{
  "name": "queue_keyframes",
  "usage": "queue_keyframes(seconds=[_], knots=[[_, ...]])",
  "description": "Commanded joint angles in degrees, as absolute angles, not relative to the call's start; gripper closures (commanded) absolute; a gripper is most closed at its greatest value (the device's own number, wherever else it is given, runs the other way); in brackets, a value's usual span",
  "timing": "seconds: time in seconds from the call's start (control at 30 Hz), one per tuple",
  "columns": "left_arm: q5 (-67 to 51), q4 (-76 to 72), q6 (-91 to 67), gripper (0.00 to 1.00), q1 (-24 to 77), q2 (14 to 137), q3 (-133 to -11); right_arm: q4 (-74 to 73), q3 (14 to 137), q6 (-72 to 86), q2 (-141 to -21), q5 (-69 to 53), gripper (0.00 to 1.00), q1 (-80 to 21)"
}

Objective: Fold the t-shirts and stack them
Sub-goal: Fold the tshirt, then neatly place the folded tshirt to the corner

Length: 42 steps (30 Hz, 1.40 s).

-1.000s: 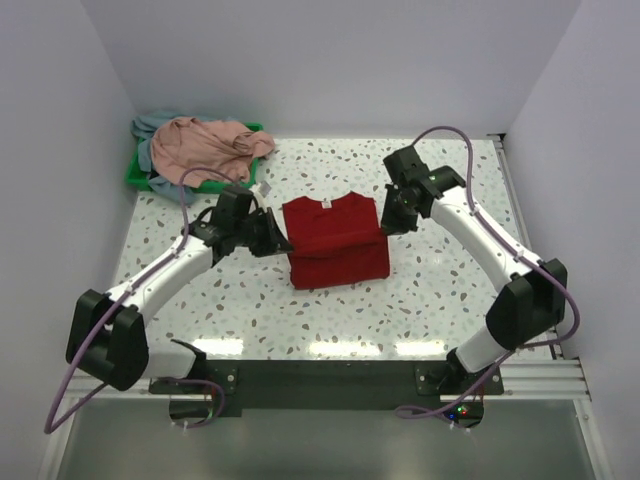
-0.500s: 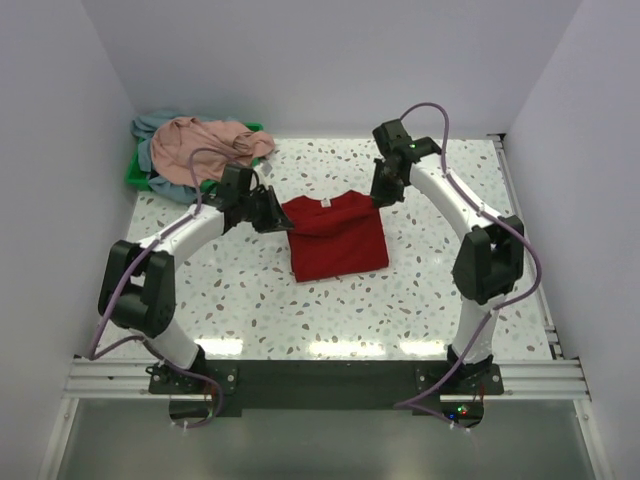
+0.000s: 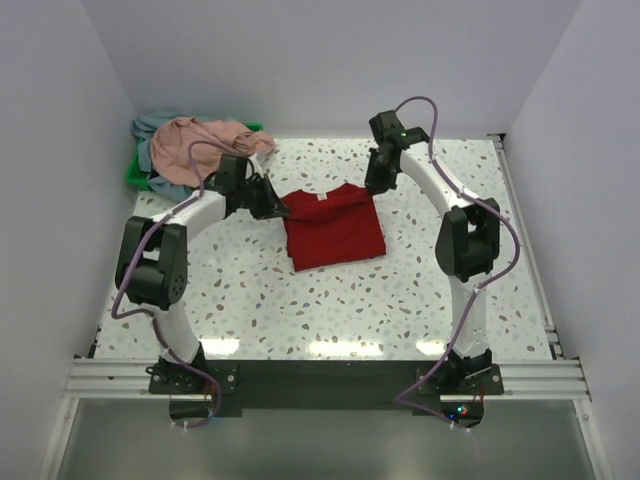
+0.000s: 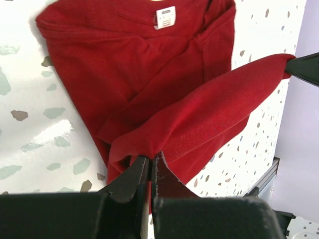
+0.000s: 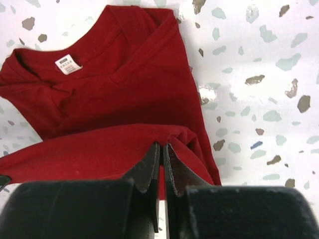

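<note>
The red t-shirt [image 3: 333,228] lies part-folded on the desk [image 3: 420,290], to the right of the green tray [image 3: 133,172] and a little nearer the arm bases than the tray is. The pink t-shirt [image 3: 205,145] and the grey-blue t-shirt [image 3: 150,125] are heaped in and over that tray, well apart from the red one. The left claw [image 3: 272,203] sits at the shirt's tray-side edge and the right claw [image 3: 378,187] at the edge away from the tray, so each arm is nearest its own end. In the left wrist view the left claw [image 4: 149,162] is pinched together on a doubled edge of the red cloth [image 4: 149,99]. In the right wrist view the right claw [image 5: 162,149] is clamped on the other end of that edge [image 5: 114,109]. Between the claws the cloth hangs as a raised band above the flat layers. The band's long axis runs crosswise, from the tray side to the side away from it, about square to the shirt's collar-to-hem line. The collar, marked by the white neck label [image 5: 68,64], points towards the back wall, level with the tray's near rim, and the folded end points towards the arm bases. The band seems to hang over the collar end. The next move probably turns on lowering both ends evenly, so that the edge lands parallel to the collar. An uneven drop would leave the fold skewed, since the packet already sits slightly turned on the desk.
</note>
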<state>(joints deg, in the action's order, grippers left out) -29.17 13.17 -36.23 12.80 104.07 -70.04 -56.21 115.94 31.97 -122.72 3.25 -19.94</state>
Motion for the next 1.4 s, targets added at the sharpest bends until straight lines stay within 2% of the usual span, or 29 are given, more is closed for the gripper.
queue_keyframes(seconds=[0.0,0.03,0.1,0.13,0.2,0.23,0.27,0.3,0.4,0.87,1.13,1.37], knots=[[-28.93,9.14,-36.12,1.00,11.43,105.55,-72.42,-53.36,119.18,32.07,-124.01,2.12,1.00,-18.90],[-28.22,8.53,-36.38,0.97,10.99,105.73,-72.33,-52.57,119.53,32.34,-125.14,1.59,1.00,-18.72],[-26.90,5.56,-37.70,0.78,10.46,106.61,-72.51,-49.85,121.63,32.96,-126.64,-1.03,0.99,-18.46],[-26.02,4.67,-37.97,0.55,10.11,106.79,-73.64,-49.40,123.21,33.05,-129.00,-2.19,0.92,-18.37],[-23.47,3.25,-38.32,0.40,10.02,107.40,-75.58,-49.66,130.40,32.87,-131.82,-4.47,0.68,-18.37],[-22.94,2.90,-38.15,0.21,10.02,107.49,-77.85,-49.83,132.87,32.70,-133.66,-4.83,0.51,-18.37],[-22.24,2.90,-37.88,0.18,10.02,107.49,-79.00,-50.18,136.81,32.61,-134.20,-5.18,0.45,-18.37],[-22.06,2.73,-37.71,0.18,10.02,107.23,-79.80,-50.01,137.80,32.00,-134.30,-5.45,0.36,-18.37],[-22.41,4.12,-36.13,0.17,10.28,106.35,-80.95,-47.38,134.58,30.24,-130.97,-5.98,0.27,-18.28],[-20.74,5.01,-32.43,0.18,16.69,99.40,-62.49,-35.43,96.18,22.50,-110.66,-13.79,0.16,-18.02],[-16.61,8.09,-32.17,0.21,18.54,100.72,-60.73,-31.55,86.14,22.41,-107.49,-20.64,0.11,-15.21],[-17.05,7.82,-31.99,0.28,18.81,103.79,-61.35,-30.06,83.94,21.27,-109.15,-24.69,0.11,-13.36]])
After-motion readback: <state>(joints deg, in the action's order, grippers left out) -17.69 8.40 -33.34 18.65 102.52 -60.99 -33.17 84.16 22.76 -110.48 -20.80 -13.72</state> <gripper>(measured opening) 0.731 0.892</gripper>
